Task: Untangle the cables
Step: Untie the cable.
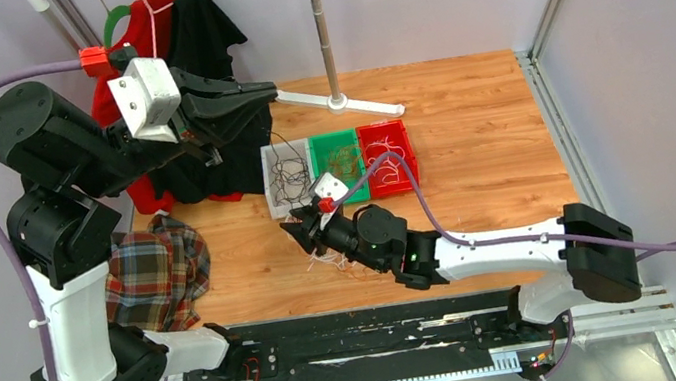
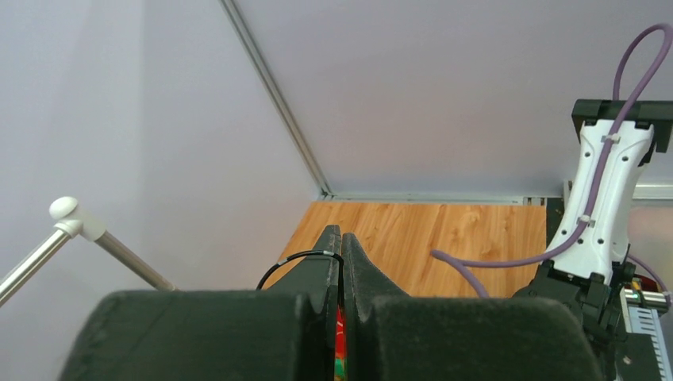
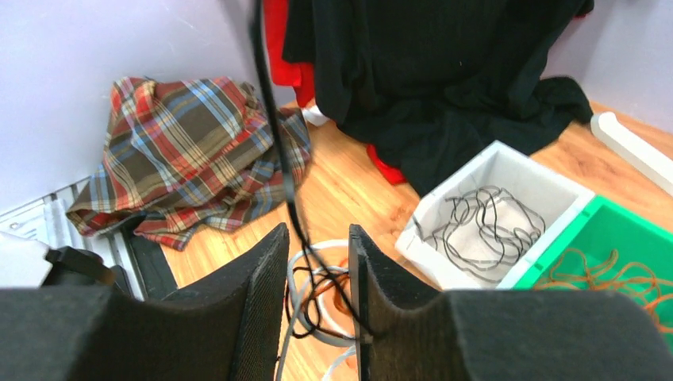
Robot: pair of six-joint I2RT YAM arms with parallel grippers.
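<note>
There — cables [image 3: 311, 295] between right tool's [image 3: 316, 232] jaws

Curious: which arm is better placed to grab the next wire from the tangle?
Probably right. Right jaws hang apart low over the white-orange-black wire tangle; left jaws are raised, shut on a black wire.

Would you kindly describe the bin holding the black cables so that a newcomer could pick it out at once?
On the wooden table, three bins stand side by side near the middle. The white bin is the end one beside the black clothing. It alone is white and holds black cables; its neighbours are a green bin and a red bin.
</note>
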